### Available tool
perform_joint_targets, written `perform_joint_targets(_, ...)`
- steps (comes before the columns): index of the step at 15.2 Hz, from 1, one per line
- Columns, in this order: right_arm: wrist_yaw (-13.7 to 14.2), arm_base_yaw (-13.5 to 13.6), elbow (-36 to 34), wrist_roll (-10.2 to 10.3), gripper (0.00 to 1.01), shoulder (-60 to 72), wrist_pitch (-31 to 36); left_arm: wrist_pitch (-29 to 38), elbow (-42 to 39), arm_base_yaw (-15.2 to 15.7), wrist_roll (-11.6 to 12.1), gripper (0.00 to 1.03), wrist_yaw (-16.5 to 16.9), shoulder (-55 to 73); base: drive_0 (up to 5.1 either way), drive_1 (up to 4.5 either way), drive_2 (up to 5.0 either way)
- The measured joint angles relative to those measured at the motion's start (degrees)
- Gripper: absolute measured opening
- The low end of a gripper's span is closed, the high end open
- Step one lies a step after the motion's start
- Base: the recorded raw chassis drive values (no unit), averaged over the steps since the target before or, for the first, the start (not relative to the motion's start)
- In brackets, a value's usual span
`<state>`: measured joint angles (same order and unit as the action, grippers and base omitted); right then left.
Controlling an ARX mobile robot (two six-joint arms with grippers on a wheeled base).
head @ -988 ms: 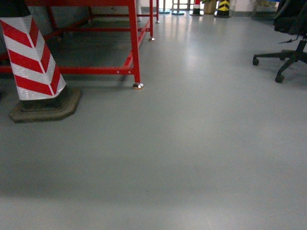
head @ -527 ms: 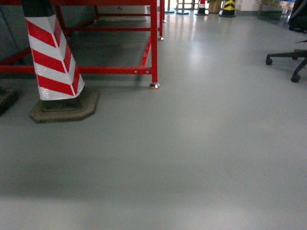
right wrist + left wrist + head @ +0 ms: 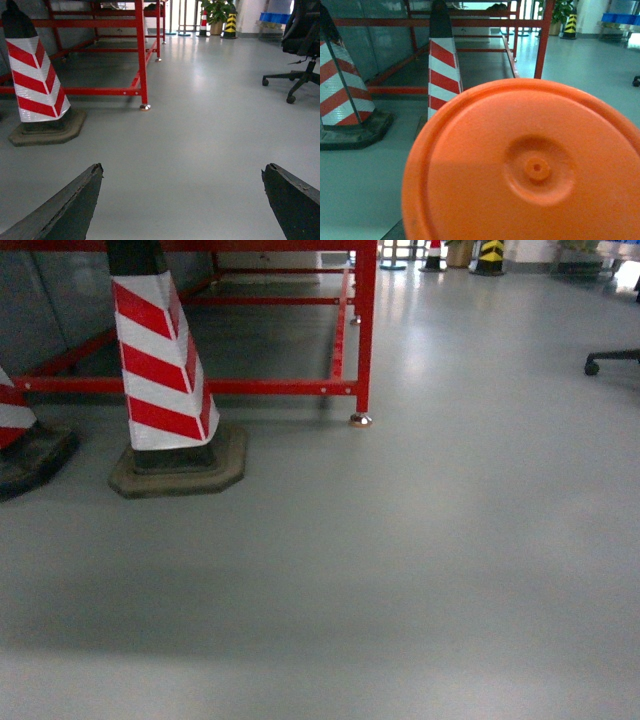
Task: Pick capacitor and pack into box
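Observation:
The capacitor (image 3: 530,165) fills most of the left wrist view. I see its bright orange round end cap head-on, very close to the camera, with a small dimple in the middle. It sits where my left gripper's jaws are and hides them, so it looks gripped. In the right wrist view my right gripper (image 3: 183,172) is open. Its two dark fingertips (image 3: 92,180) stand far apart over bare grey floor with nothing between them. The box is out of view. Neither gripper shows in the head view.
A red and white striped cone (image 3: 160,370) on a dark base stands at the left, beside a red metal frame (image 3: 365,330) with a foot on the floor. Another cone (image 3: 15,430) is at the far left edge. An office chair (image 3: 300,45) stands far right. Grey floor lies ahead.
In the head view the cone and red frame have slid to the right. A second cone has come in at the left edge and the chair has nearly left the frame.

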<state>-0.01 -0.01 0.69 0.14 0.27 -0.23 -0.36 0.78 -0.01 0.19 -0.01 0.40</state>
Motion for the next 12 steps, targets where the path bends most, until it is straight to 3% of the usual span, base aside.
perform_joint_targets(12, -0.02, 0.00, 0.00, 0.00, 0.98, 0.00, 0.02, -0.02, 0.00, 0.00, 0.00, 0.44, 0.00, 0.00, -5.0, 2.46, 2.5)
